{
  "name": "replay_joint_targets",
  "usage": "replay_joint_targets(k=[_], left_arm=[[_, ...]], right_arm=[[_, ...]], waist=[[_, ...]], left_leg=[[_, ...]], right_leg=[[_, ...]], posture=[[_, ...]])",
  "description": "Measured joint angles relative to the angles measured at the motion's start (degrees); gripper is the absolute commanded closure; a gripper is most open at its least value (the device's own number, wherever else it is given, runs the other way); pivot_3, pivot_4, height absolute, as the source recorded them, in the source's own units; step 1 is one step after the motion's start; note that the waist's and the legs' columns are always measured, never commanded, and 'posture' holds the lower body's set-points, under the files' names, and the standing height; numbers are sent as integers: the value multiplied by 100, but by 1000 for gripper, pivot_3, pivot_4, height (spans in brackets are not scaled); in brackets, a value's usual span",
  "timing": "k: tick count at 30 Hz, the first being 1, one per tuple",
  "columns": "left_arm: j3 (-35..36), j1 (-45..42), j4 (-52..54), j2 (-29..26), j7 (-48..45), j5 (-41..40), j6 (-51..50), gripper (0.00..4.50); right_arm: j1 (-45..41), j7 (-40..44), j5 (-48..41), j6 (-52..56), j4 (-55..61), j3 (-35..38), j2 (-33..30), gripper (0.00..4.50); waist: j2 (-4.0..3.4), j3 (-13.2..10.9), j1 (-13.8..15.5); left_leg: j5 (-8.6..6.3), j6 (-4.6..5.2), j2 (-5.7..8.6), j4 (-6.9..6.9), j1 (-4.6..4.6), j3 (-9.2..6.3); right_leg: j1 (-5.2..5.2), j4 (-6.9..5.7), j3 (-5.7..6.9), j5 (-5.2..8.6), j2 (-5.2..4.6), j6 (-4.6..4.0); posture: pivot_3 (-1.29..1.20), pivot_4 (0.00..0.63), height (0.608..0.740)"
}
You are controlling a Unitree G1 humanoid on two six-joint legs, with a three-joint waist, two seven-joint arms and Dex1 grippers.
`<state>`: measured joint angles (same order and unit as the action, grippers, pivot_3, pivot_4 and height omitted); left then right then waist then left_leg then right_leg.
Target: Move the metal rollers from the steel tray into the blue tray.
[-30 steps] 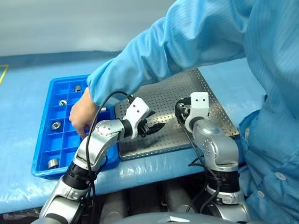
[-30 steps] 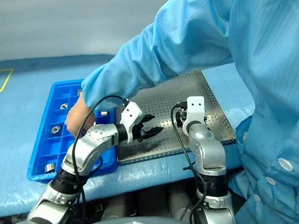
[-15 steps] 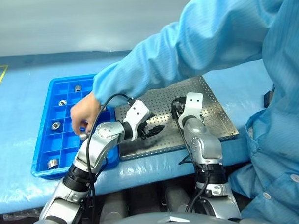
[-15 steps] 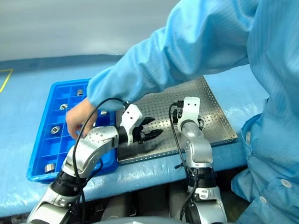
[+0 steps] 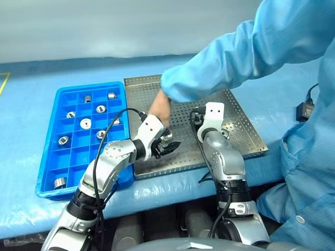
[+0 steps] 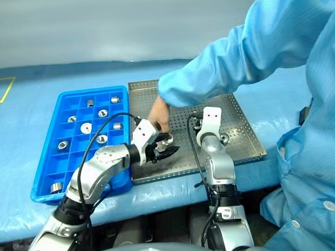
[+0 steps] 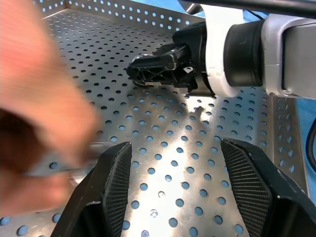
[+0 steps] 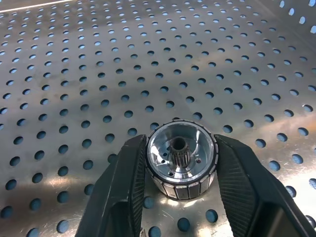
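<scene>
1. One metal roller [image 8: 181,161] sits between my right gripper's [image 8: 180,173] two black fingers, both pads against its ribbed rim; it is a shiny silver short cylinder with a splined centre hole, resting on the steel tray [image 5: 242,128]
2. Several more rollers [image 5: 85,123] lie in the blue tray [image 5: 47,162], one to a compartment, most in the far rows and one at the near left corner [image 5: 59,182]
3. Perforated steel tray lies just right of the blue tray, touching it
4. My left gripper [image 7: 175,185] hangs over the steel tray with jaws apart, holding nothing
5. A person's hand [image 5: 159,108] reaches over the steel tray beside my left gripper
</scene>
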<state>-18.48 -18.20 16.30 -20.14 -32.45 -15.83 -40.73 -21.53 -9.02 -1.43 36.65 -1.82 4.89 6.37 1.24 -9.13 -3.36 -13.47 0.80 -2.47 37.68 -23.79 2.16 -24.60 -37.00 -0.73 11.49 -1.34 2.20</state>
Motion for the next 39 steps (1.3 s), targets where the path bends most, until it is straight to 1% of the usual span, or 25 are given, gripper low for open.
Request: replay_joint_targets(k=[4,9,11,16,19,21,27,30,34,39], left_arm=[[2,9,62,0,35,-1,-4,1370],[87,174,226,-31,116,-20,-32,1370],[245,298,351,-66,157,-42,-57,1370],[899,868,1006,-244,405,-142,-255,1370],[1390,1344,1492,-268,647,-269,-421,1370],[1644,1605,1799,-297,794,-287,-530,1370],[2346,2454,2637,-430,1234,-295,-864,1370],[2616,2770,2922,-418,1410,-295,-969,1370],[2882,3255,3310,-282,1633,-313,-1053,1370],[2914,3601,3568,-116,1834,-335,-1126,1370]], right_arm=[[9,77,-59,107,99,-60,39,2761],[35,244,-136,367,651,-241,45,2761],[34,409,-208,521,859,-326,-24,2761],[-44,1263,-563,1030,1458,-847,-379,2761],[-301,1728,-780,1249,1638,-1168,-493,2761],[-483,2040,-925,1275,1681,-1362,-556,2761],[-1180,3191,-1272,1208,1440,-2261,-668,2761],[-1393,3541,-1291,1065,1118,-2617,-595,2761],[-1686,3899,-1262,717,484,-3029,-268,2761],[-1910,4192,-1166,200,-401,-3390,116,2761]], waist=[[0,0,2],[0,0,11],[0,0,16],[-2,-1,2],[-2,-1,28],[-2,-1,97],[0,-1,345],[2,-1,487],[4,0,617],[5,1,836]], left_leg=[[0,0,0,0,0,0],[0,0,-1,0,0,-2],[0,0,-2,0,0,-1],[0,0,-8,-3,2,-2],[0,0,-10,-3,3,-4],[0,0,-8,-2,4,-4],[0,0,-8,-3,8,-7],[0,-1,-9,-2,7,-8],[0,-1,-8,-2,6,-9],[1,-4,-9,-2,6,-17]], right_leg=[[0,0,0,-1,0,-2],[-1,0,1,-1,0,-2],[-1,0,1,-1,0,-2],[-2,-1,1,1,1,-4],[-1,-2,3,2,0,-4],[1,-2,4,4,1,-1],[4,-1,11,13,-1,-14],[5,0,14,15,-3,-20],[6,2,17,19,-3,-24],[7,2,28,33,-4,-39]], posture=[[-12,150,740],[-9,150,740],[-7,150,740],[32,150,740],[74,150,740],[105,150,740],[221,150,740],[262,150,740],[326,150,740],[379,150,740]])
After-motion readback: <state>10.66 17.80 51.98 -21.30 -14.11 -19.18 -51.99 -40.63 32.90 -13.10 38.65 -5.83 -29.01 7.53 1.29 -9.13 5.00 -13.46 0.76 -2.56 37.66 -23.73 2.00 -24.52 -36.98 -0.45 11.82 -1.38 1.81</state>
